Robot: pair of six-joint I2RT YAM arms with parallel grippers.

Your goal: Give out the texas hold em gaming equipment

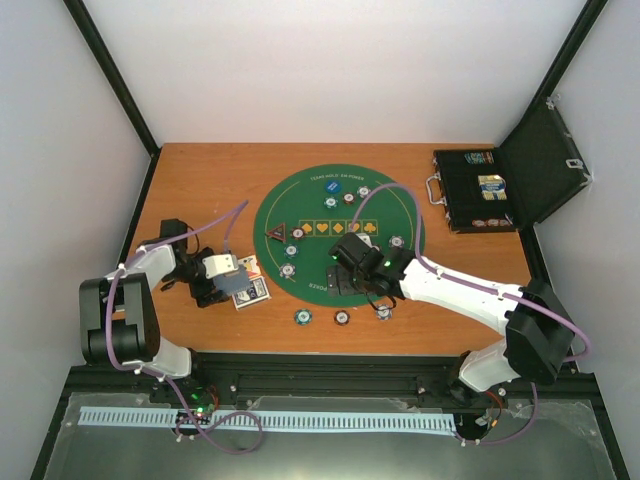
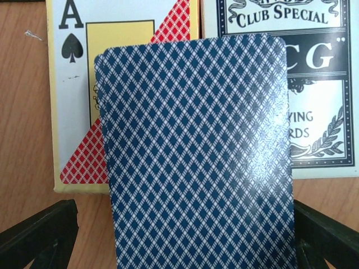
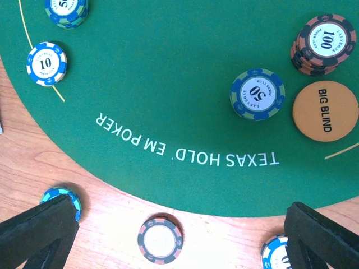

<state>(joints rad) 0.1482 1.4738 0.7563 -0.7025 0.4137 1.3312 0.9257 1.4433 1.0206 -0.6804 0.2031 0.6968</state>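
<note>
My left gripper (image 2: pixel 185 230) is open over a blue-backed playing card (image 2: pixel 196 145), just above two card boxes (image 2: pixel 73 112) on the wood; in the top view it (image 1: pixel 230 282) sits left of the green mat (image 1: pixel 310 215). My right gripper (image 3: pixel 179 224) is open and empty over the mat's near edge (image 1: pixel 343 293). A dark stripe-edged chip (image 3: pixel 160 240) lies on the wood between its fingers. A 50 chip (image 3: pixel 257 94), a 100 stack (image 3: pixel 323 43), an orange Big Blind disc (image 3: pixel 325 111) and a 10 chip (image 3: pixel 46 63) lie on the mat. The triangle marker (image 1: pixel 277 234) is at the mat's left.
A black hinged case (image 1: pixel 480 195) stands open at the back right with a card box inside. Three chips (image 1: pixel 303 317) lie on the wood below the mat. More chips and a blue disc (image 1: pixel 327 185) sit near the mat's far side. Walls enclose the table.
</note>
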